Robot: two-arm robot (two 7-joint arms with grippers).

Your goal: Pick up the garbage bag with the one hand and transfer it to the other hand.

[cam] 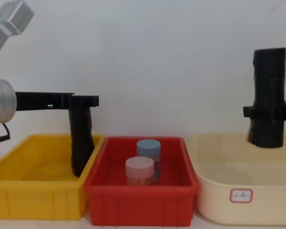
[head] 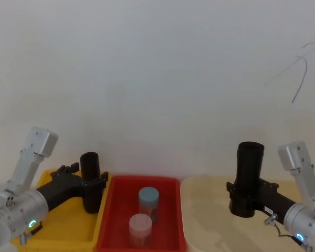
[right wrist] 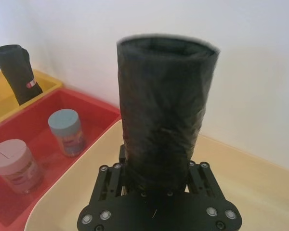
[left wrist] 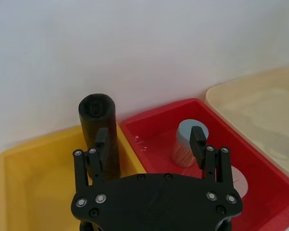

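Note:
A black garbage bag roll (head: 250, 168) stands upright in my right gripper (head: 247, 191), the blue-ringed one, which is opening around its lower part above the beige tub (cam: 238, 200). In the right wrist view the roll (right wrist: 164, 96) rises from between the jaws. A second black roll (cam: 80, 143) stands upright in the yellow bin (cam: 33, 191), against the wall nearest the red bin. My green-ringed left gripper (left wrist: 150, 139) is open at that roll's upper part. One finger (left wrist: 102, 139) sits right in front of the roll (left wrist: 97, 110).
The red bin (cam: 138, 205) sits between the yellow bin and the beige tub. It holds a blue-lidded jar (head: 148, 199) and a pink-lidded jar (head: 140, 228). A white wall rises close behind all three bins.

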